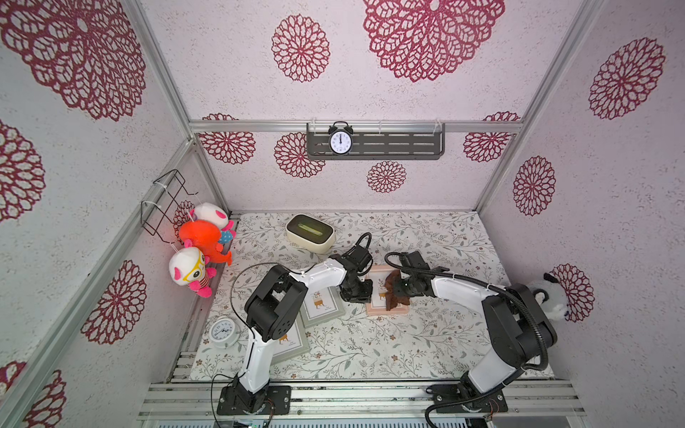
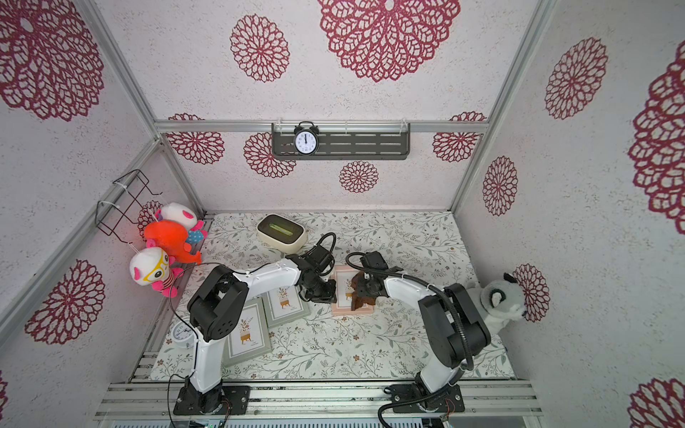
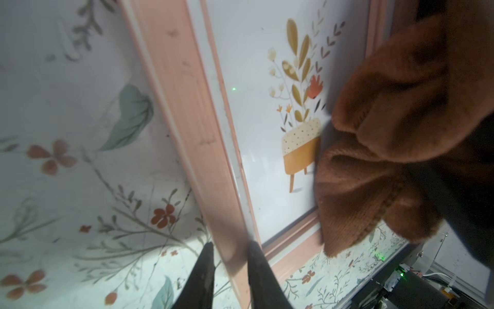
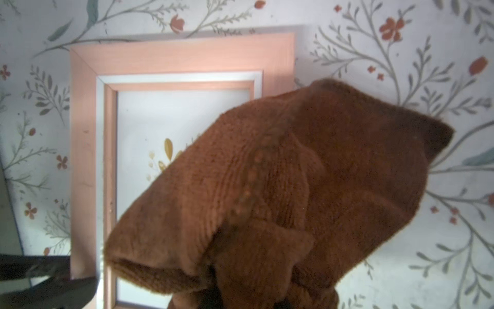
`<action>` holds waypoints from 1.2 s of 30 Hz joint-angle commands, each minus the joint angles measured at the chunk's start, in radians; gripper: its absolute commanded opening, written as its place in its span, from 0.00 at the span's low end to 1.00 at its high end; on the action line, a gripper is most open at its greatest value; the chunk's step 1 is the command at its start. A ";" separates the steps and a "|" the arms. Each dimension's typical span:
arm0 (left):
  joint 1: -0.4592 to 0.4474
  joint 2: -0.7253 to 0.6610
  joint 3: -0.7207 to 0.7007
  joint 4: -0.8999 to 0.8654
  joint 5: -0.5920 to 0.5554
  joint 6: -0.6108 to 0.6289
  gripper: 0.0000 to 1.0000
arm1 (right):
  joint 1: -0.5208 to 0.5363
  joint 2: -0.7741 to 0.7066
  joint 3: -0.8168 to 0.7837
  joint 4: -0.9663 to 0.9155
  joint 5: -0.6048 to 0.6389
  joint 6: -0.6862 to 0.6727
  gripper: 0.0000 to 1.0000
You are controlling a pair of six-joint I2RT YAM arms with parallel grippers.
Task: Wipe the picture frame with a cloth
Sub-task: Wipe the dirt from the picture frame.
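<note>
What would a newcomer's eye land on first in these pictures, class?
The rust-brown cloth, bunched in the right gripper over the pink frame at mid-table, with the left gripper pinching the frame's edge. Then the bright plush toys hanging on the left wall and the clock on the back-wall shelf.

The pink frame lies flat near the middle of the worktop; the rust-brown cloth, bunched, covers its right half.

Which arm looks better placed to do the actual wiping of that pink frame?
Right. The right gripper is shut on the soft rust-brown cloth, which is draped over the pink rectangular picture frame. The left gripper is clamped on the frame's edge, apparently steadying it.
</note>
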 commanded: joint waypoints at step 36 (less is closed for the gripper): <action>-0.015 0.059 -0.027 -0.031 -0.033 0.012 0.21 | 0.201 -0.103 -0.161 0.013 -0.059 0.132 0.00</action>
